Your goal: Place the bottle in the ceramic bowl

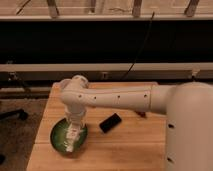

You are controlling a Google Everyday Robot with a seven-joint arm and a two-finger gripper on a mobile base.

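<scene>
One arm is at work, and its gripper (74, 134) hangs straight down over the ceramic bowl (59, 134), which sits at about eight o'clock on the wooden table (130, 145). You cannot tell whether it has let go of anything. A pale slim shape inside the bowl, running down from the gripper toward six o'clock, is most likely the bottle (69, 144), though where gripper ends and bottle begins is unclear.

Make sure of a gentle, complete release, then lift straight up so nothing drags the bowl's rim or tips the bottle out. Keep the wrist over the bowl's middle, not its edge.

At three o'clock from the bowl, apart from it, lies a small black object (110, 122); stay clear of it when you withdraw.

No brand, label text or other writing can be read anywhere.
</scene>
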